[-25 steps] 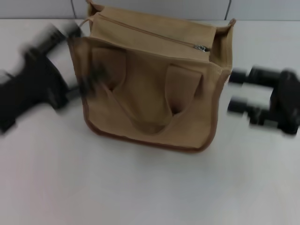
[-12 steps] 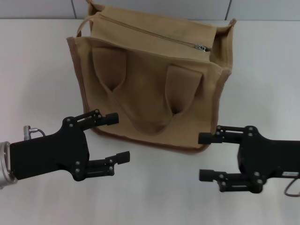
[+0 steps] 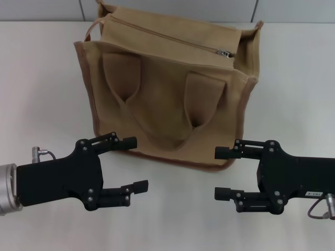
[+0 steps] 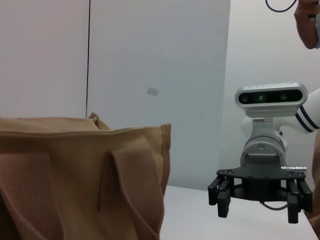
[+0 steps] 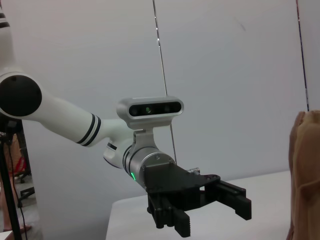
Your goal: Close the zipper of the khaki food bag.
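The left gripper (image 3: 132,163) and right gripper (image 3: 224,173) are hovering spread before the khaki food bag (image 3: 167,89). One should be steadying its end while the other is pinching the zipper (image 3: 224,53) pull squarely.

The khaki food bag (image 3: 167,89) stands upright at the far middle of the tabletop (image 3: 42,78) and is the main obstacle ahead of you. Bare tabletop lies open on both of its sides and along its near base. The left hand (image 3: 137,163) and the right hand (image 3: 220,173) sit low near the bag's near face, fingers spread, with open tabletop between them. The approach to the zipper (image 3: 172,39) from above is unobstructed. One handle loop hangs flat against the near face, below the zip line. Raised end tabs flank both ends of the top panel. A wall stands close behind the bag.
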